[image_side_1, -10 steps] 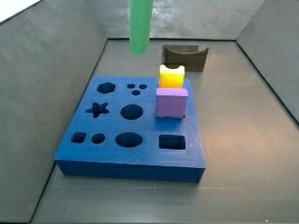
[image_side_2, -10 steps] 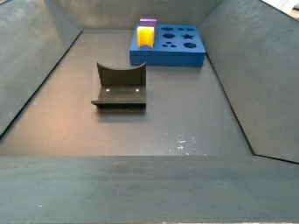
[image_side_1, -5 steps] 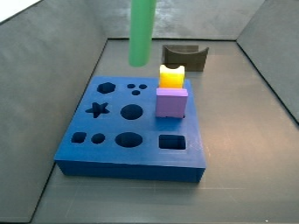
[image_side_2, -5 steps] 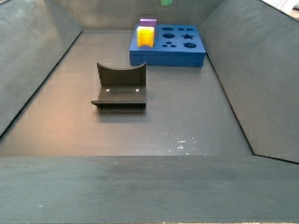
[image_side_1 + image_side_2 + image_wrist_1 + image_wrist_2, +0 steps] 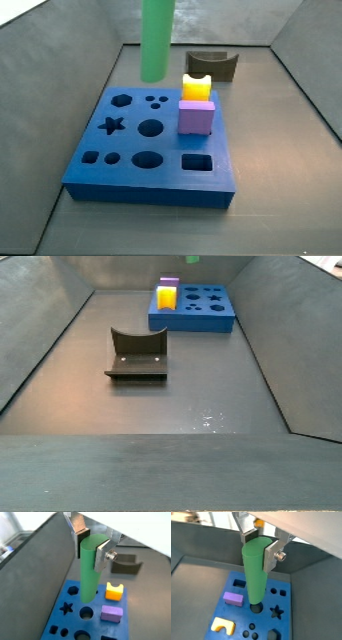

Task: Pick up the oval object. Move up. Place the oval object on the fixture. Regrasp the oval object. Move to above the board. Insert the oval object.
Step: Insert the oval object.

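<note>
The board (image 5: 154, 140) is taken as the landmark. In a side view, the oval object (image 5: 158, 40) is seen hanging upright in the air above the board's far left part, its lower end clear of the surface. Toward the board's far right edge, a yellow notched block (image 5: 198, 87) is seated, with a purple cube (image 5: 197, 117) just in front of it. Beyond the board, the fixture (image 5: 213, 66) is observed standing on the table (image 5: 281, 170), apart from the board.

In both wrist views, the gripper (image 5: 91, 543) is recorded above the board, its fingers (image 5: 272, 554) clamped on the upper end of the oval object (image 5: 254, 572). The peg's lower end is seen over the board's round holes, not yet entered. In a wrist view, the purple cube (image 5: 111, 614) and yellow notched block (image 5: 115, 591) are noted beside the peg on the board (image 5: 63, 619), with the fixture (image 5: 125, 564) further off.

In a side view, the fixture (image 5: 136, 354) is seen well apart from the board (image 5: 195, 308).
</note>
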